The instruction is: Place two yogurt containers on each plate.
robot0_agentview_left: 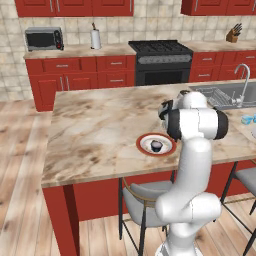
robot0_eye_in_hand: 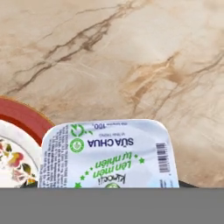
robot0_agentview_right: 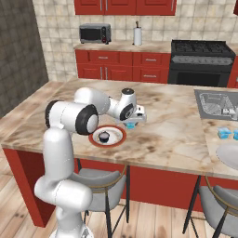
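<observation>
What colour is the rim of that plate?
Red, around a white centre: the plate, clearest in the left base view.

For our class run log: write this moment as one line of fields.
claw: shut on light blue yogurt cup | position: beside red-rimmed plate | plate holds: dark yogurt cup | more blue cups near sink

Dark yogurt cup (robot0_agentview_right: 104, 136) on rimmed plate (robot0_agentview_right: 119, 139), mid-counter (robot0_agentview_right: 176, 121)

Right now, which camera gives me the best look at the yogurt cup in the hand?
The hand view: the light blue yogurt cup sits close, its printed lid readable, beside the red-rimmed plate. The right base view shows it as a small blue patch under the hand, next to the plate. In the left base view the arm blocks it.
</observation>
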Robot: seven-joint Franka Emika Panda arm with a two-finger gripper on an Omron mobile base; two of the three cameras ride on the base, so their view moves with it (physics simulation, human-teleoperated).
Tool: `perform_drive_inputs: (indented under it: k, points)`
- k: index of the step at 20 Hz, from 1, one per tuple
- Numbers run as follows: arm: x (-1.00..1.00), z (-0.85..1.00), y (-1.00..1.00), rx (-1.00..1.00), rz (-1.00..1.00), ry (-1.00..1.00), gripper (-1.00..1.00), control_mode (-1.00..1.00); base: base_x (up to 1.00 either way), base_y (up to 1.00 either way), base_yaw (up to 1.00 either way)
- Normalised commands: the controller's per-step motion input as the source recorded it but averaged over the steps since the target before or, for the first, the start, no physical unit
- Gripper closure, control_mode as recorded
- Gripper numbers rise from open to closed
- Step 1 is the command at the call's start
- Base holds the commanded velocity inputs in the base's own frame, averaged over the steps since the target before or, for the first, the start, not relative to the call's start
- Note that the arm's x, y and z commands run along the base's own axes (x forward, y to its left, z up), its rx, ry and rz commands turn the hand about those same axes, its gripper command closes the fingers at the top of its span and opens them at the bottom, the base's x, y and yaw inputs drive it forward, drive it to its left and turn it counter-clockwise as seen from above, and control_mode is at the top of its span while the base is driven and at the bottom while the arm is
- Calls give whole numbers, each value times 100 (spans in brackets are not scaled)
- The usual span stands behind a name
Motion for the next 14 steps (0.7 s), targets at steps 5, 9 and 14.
perform_drive_inputs:
  k: [5, 9, 14]
  points:
    - [-63, -1, 44, 0, 0, 2, 100, -100, 0, 0, 0]
    - [-21, 0, 46, 2, 0, 0, 100, -100, 0, 0, 0]
    - [-16, -4, 31, 0, 0, 3, 100, -100, 0, 0, 0]
